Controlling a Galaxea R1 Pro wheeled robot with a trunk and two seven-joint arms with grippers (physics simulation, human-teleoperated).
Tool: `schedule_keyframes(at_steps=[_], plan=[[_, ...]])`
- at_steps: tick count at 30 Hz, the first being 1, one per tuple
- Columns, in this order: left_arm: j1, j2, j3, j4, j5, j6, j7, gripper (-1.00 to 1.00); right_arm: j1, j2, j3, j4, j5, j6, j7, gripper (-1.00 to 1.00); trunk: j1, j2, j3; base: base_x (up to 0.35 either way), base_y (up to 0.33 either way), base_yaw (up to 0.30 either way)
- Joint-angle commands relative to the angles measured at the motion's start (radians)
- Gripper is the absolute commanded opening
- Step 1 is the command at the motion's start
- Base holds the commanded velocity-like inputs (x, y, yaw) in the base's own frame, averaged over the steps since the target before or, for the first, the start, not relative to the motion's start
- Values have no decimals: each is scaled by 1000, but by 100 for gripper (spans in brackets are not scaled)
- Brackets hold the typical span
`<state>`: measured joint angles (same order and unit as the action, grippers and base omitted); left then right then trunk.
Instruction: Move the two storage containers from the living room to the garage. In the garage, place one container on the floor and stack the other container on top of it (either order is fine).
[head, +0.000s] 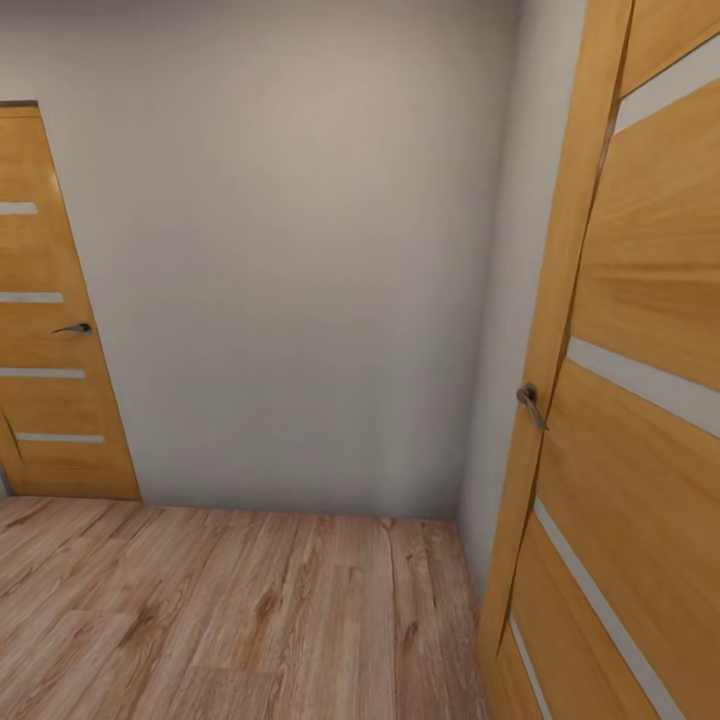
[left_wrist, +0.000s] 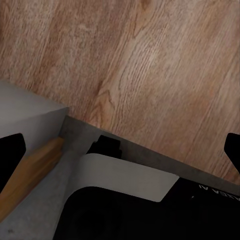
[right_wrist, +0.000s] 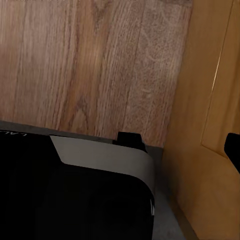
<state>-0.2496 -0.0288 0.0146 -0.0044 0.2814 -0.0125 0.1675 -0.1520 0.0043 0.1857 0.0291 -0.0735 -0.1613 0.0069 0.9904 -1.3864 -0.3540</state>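
The two storage containers are out of view. I am in a doorway, my base still on a grey concrete floor, with a light wood plank floor (head: 220, 620) just ahead. In the left wrist view my left gripper (left_wrist: 120, 155) hangs open over the planks, its black fingertips (left_wrist: 11, 152) at both edges of the picture and nothing between them. The right wrist view has one black fingertip (right_wrist: 233, 149) of my right gripper (right_wrist: 120, 150) at the picture's edge, spread wide beside an orange door, with nothing held.
A plain white wall (head: 300, 260) closes the hallway ahead. An orange wooden door (head: 50, 330) with a handle stands at the left, and another orange door (head: 630, 400) is very close on my right. My own dark base (left_wrist: 150, 210) shows below both grippers.
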Motion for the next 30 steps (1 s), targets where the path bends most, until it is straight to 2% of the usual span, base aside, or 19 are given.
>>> schedule_keyframes(at_steps=[1,21,30], plan=[[0,0,1,0,3,-1,3,100,-1,1,7,3,-8,-6,1,100,0,-1,-1,26,0,0],[0,-3,1,0,3,-1,4,100,-1,-1,7,3,-9,-7,1,100,0,-1,-1,6,13,0],[0,0,1,0,4,-1,4,100,-1,-1,8,3,-9,-7,1,100,0,-1,-1,240,1,0]])
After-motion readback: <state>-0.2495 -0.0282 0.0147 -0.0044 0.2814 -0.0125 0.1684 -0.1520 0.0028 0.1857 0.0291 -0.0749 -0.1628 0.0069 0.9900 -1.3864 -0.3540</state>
